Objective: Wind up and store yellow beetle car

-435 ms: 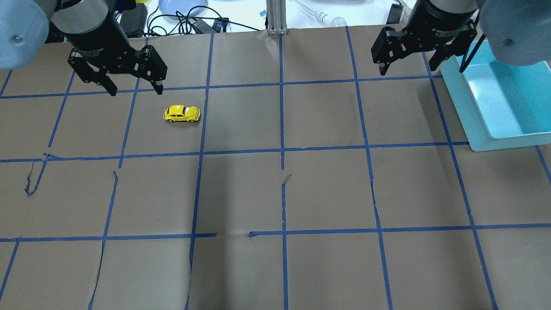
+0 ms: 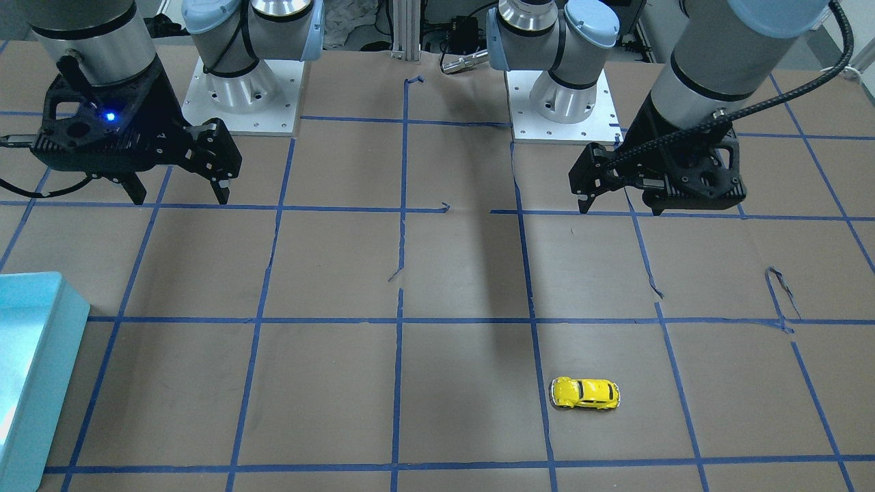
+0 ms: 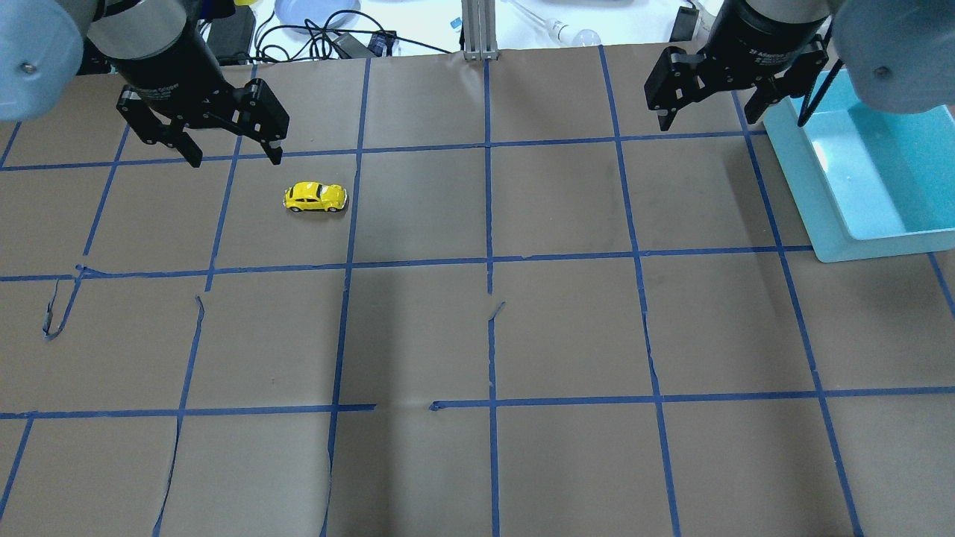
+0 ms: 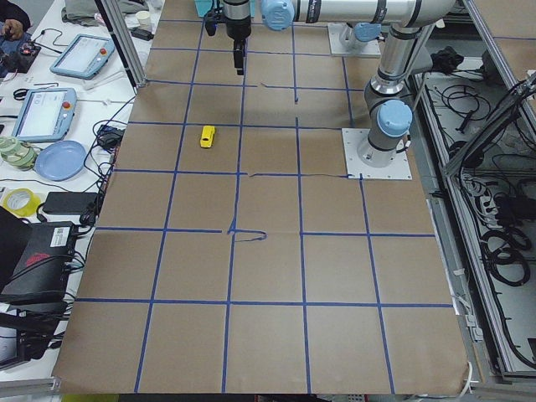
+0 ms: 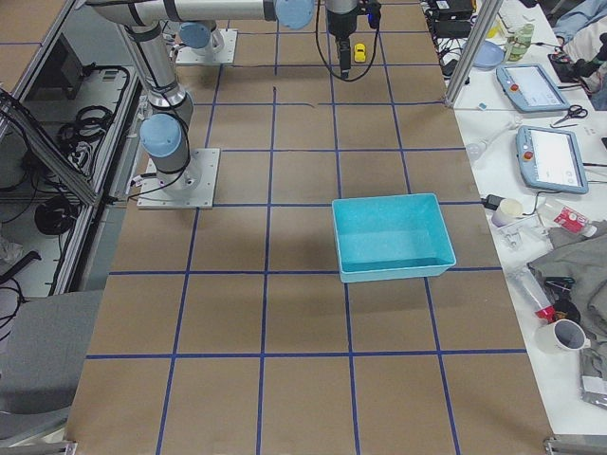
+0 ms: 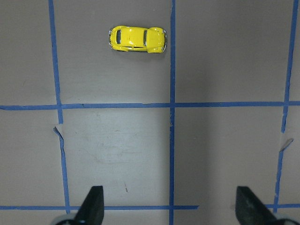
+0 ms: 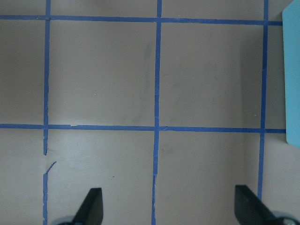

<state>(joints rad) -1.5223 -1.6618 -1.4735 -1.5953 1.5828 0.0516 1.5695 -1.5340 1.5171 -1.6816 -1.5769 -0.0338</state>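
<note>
We judge the task to be at its very start. The yellow beetle car [image 3: 315, 198] stands on its wheels on the paper-covered table [image 3: 477, 335], in the upper left of the overhead view. It sits inside one taped square, just beside the blue tape line [image 3: 351, 209] on that square's right, and nothing touches it.

The left gripper [image 3: 236, 159] hangs above and to the left of the car in that view, apart from it, its fingers spread wide and holding nothing. In the left wrist view the car lies near the top of the frame, well ahead of the fingertips [image 6: 92, 206] at the bottom edge. The right gripper [image 3: 706, 123] hovers in the upper right of the overhead view, just beside the upper left corner of the teal bin [image 3: 880, 248], likewise spread wide and empty.

So no step is done: the car is not yet grasped, wound or stored. At this size we cannot tell whether it winds by a key or by being pulled back on its wheels. Everything is left, as we read it: reach the car, wind it, and carry it across to the bin, which sits well apart from it at the right of the frame.
</note>
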